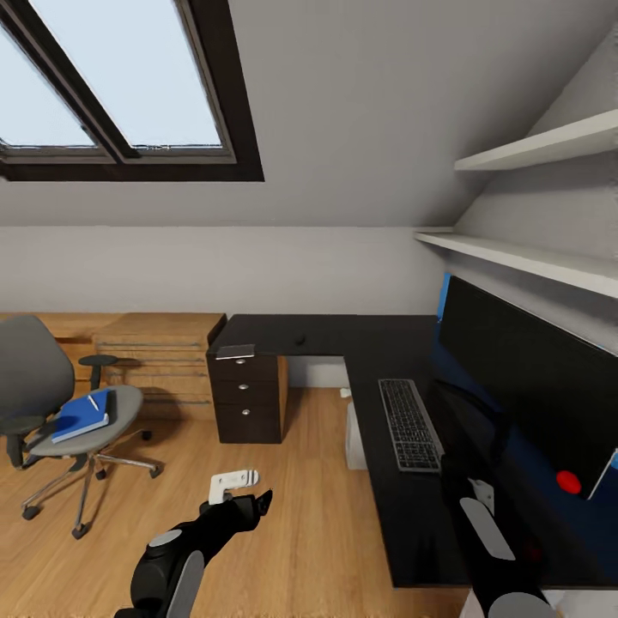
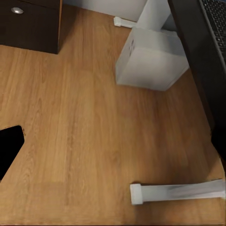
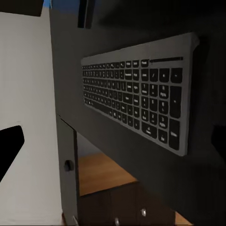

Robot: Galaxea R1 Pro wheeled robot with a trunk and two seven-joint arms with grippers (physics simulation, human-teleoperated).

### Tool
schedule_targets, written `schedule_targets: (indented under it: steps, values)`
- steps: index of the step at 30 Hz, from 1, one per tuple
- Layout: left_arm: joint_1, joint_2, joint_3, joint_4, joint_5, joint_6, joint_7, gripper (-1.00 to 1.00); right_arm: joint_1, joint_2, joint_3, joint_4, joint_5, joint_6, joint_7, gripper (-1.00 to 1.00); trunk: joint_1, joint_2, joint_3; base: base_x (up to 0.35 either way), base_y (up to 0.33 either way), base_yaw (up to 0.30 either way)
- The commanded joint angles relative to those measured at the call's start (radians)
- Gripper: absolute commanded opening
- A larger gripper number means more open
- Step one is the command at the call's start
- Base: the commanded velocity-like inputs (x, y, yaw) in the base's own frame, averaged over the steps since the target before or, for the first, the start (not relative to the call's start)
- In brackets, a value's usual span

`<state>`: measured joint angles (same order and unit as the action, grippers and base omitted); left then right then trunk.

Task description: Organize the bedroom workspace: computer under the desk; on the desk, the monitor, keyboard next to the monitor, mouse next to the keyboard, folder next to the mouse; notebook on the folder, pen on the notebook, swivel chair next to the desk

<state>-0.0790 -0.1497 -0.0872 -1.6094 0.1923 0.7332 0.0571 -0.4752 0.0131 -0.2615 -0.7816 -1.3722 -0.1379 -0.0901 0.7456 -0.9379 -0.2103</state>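
The keyboard (image 1: 409, 425) is lying on the tabletop (image 1: 378, 343) beside the monitor (image 1: 524, 378). The folder (image 1: 80, 415) is being left on the chair (image 1: 51, 403) and could be slid off if bumped. How wide each gripper is cannot be told.

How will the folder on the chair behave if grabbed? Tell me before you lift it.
The folder looks thin and flat, so probably light and somewhat bendy. A pen lies on it, so tilting would likely spill the pen. The chair has castors and may roll if pushed.
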Motion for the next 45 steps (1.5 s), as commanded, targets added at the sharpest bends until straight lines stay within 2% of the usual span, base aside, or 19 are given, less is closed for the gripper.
schedule_targets:
  steps: [1, 3, 6, 9, 11, 14, 23, 27, 31, 45]
  values:
    - [-0.001, 0.001, 0.002, 0.002, 0.009, 0.004, 0.007, 1.00, 0.000, 0.001, 0.015, -0.003, -0.008, -0.004, 0.000, 1.00, 0.000, -0.001, -0.001, -0.319, 0.098, 0.000]
    - [-0.001, 0.002, 0.020, 0.009, 0.008, 0.002, 0.009, 1.00, -0.001, 0.000, 0.081, -0.006, 0.003, -0.004, 0.003, 1.00, 0.000, -0.001, -0.001, -0.285, 0.168, 0.000]
    - [-0.001, 0.003, 0.067, 0.014, 0.006, -0.002, 0.010, 1.00, 0.000, 0.000, 0.266, -0.012, 0.048, -0.007, 0.006, 1.00, 0.000, -0.001, -0.001, -0.182, 0.256, 0.000]
    - [-0.001, 0.004, 0.088, 0.015, 0.006, -0.003, 0.010, 1.00, -0.001, 0.002, 0.373, -0.034, 0.066, -0.009, 0.024, 1.00, 0.000, -0.001, -0.001, -0.068, 0.300, 0.000]
    - [-0.001, 0.004, 0.098, 0.015, 0.006, -0.004, 0.010, 1.00, -0.001, 0.004, 0.407, -0.048, 0.071, -0.009, 0.043, 1.00, 0.000, -0.001, -0.001, -0.025, 0.316, 0.000]
    - [-0.001, 0.004, 0.103, 0.016, 0.006, -0.004, 0.010, 1.00, -0.001, 0.005, 0.422, -0.054, 0.074, -0.009, 0.052, 1.00, 0.000, -0.001, -0.001, -0.009, 0.324, 0.000]
    - [-0.001, 0.004, 0.105, 0.016, 0.004, -0.004, 0.010, 1.00, -0.001, 0.009, 0.427, -0.059, 0.069, -0.012, 0.058, 1.00, 0.000, -0.001, -0.001, -0.002, 0.331, 0.000]
    - [-0.001, 0.003, 0.104, 0.016, 0.004, -0.004, 0.010, 1.00, -0.001, 0.028, 0.429, -0.059, 0.067, -0.012, 0.066, 1.00, 0.000, -0.001, -0.001, 0.025, 0.329, 0.000]
    - [-0.001, 0.003, 0.104, 0.023, 0.004, -0.005, 0.010, 1.00, 0.000, 0.031, 0.426, -0.059, 0.067, -0.012, 0.066, 1.00, 0.000, -0.001, -0.001, 0.194, 0.264, 0.000]
    - [-0.001, 0.001, 0.102, 0.048, 0.001, -0.007, 0.010, 1.00, 0.000, 0.027, 0.422, -0.058, 0.074, -0.014, 0.061, 1.00, 0.000, -0.001, -0.001, 0.326, 0.019, 0.000]
